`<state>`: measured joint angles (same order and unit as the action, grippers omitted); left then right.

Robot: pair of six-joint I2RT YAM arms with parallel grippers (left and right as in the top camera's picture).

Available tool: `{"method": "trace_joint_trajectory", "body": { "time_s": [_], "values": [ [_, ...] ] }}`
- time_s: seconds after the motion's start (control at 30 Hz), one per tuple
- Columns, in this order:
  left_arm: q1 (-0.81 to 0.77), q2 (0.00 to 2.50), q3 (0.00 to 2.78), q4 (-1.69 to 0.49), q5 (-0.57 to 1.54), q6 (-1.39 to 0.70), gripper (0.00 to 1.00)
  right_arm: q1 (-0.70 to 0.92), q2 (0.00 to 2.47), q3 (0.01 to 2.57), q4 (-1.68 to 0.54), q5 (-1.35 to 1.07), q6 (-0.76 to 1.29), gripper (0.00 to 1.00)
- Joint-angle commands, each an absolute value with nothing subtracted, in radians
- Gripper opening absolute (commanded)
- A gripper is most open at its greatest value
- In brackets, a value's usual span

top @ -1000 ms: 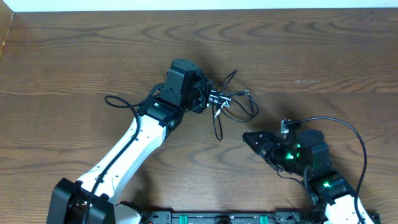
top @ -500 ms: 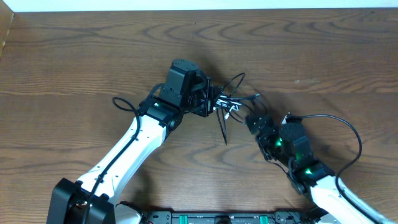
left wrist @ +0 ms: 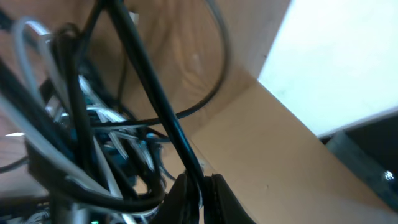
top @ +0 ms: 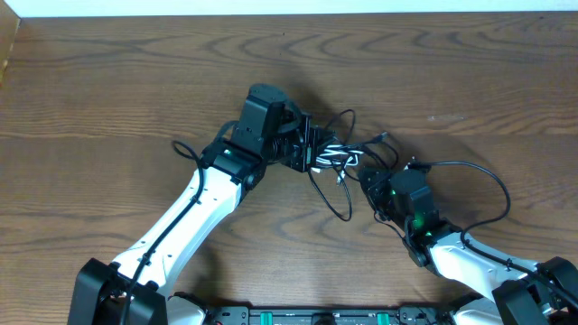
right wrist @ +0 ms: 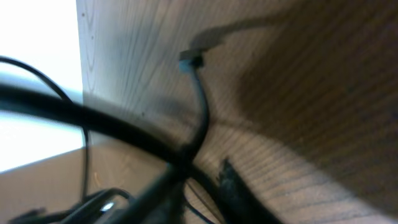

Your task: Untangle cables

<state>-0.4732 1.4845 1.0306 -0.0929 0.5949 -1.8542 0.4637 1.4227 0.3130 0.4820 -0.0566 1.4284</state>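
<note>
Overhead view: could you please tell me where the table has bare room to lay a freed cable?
Bare wood runs along the far edge of the table, and at the right, past the right arm's black cord. The middle is crowded: the cable tangle sits between the left end effector and right end effector.

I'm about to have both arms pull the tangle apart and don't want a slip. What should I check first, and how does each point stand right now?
1. Left end effector shut on the cables: ok.
2. Right end effector reaching the cables: ok.
3. Right end effector's grip on a cord: cannot tell; its wrist view is blurred.
4. Cords separated: not ok; they are bunched between the two end effectors.
5. Plug end free of the bunch: cannot tell.
</note>
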Motion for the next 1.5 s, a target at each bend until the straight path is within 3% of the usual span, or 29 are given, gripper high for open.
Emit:
{"method": "trace_joint_trajectory", "body": {
  "time_s": [0.0,0.27,0.67,1.07,1.27,1.47],
  "values": [
    [-0.454,1.468,1.038,-0.012,0.625,-1.805,0.07,0.478,1.424,0.321,0.486,-0.093,1.301,0.01],
    [-0.316,1.468,1.038,0.148,0.625,-1.586,0.07,0.445,1.309,0.321,0.362,-0.171,1.100,0.01],
    [-0.208,1.468,1.038,0.136,0.603,-1.362,0.08,0.224,0.849,0.321,-0.334,0.046,0.756,0.01],
    [-0.207,1.468,1.038,-0.016,0.388,-1.354,0.07,0.049,0.619,0.321,-0.502,0.146,0.694,0.01],
    [-0.175,1.468,1.038,-0.058,0.334,-1.342,0.07,-0.023,0.620,0.321,-0.638,0.280,0.857,0.01],
    [-0.117,1.468,1.038,-0.126,0.319,-1.330,0.07,-0.069,0.620,0.322,-0.641,0.252,0.859,0.01]
  ]
}}
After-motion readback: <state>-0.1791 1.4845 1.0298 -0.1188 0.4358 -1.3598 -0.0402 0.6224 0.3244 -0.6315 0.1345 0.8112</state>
